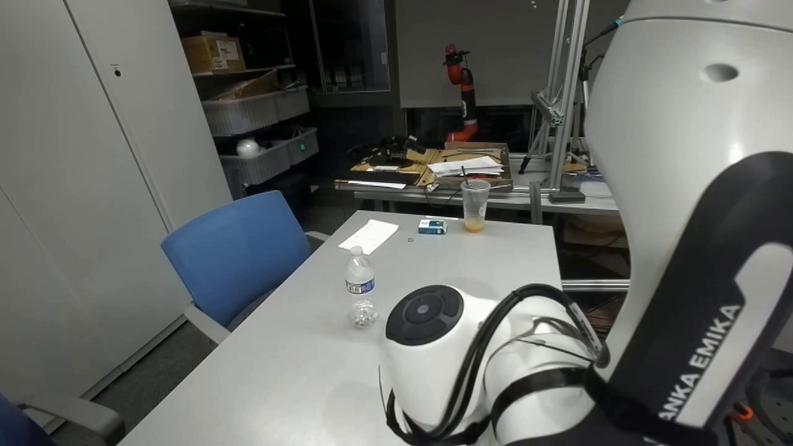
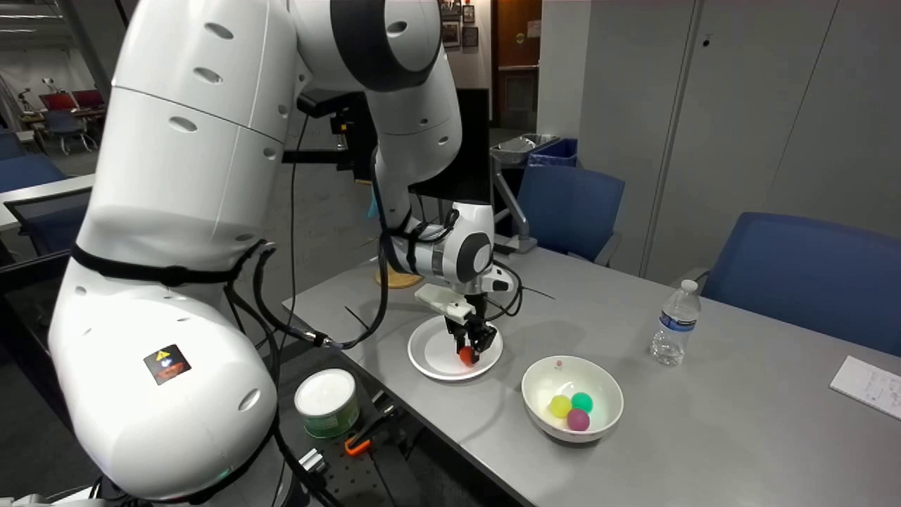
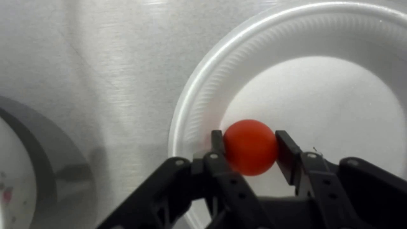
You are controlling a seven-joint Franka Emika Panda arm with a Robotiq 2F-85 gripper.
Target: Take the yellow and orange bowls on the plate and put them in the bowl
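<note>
An orange ball (image 2: 466, 355) is on the white plate (image 2: 422, 355), between the fingers of my gripper (image 2: 470, 348). In the wrist view, the gripper (image 3: 249, 138) has a finger against each side of the orange ball (image 3: 250, 148), close to the inner left side of the plate (image 3: 334, 105). The white bowl (image 2: 595, 380) stands beside the plate and holds a yellow ball (image 2: 560, 406), a green ball (image 2: 582, 402) and a purple ball (image 2: 578, 420). The bowl's edge (image 3: 17, 178) also shows at the far left of the wrist view.
A clear water bottle (image 2: 676, 327) stands on the table beyond the bowl. Paper (image 1: 370, 236), a small box (image 1: 432, 227) and a plastic cup (image 1: 475, 207) are at the table's far end. A round can (image 2: 326, 405) stands beside the table edge near the arm's base.
</note>
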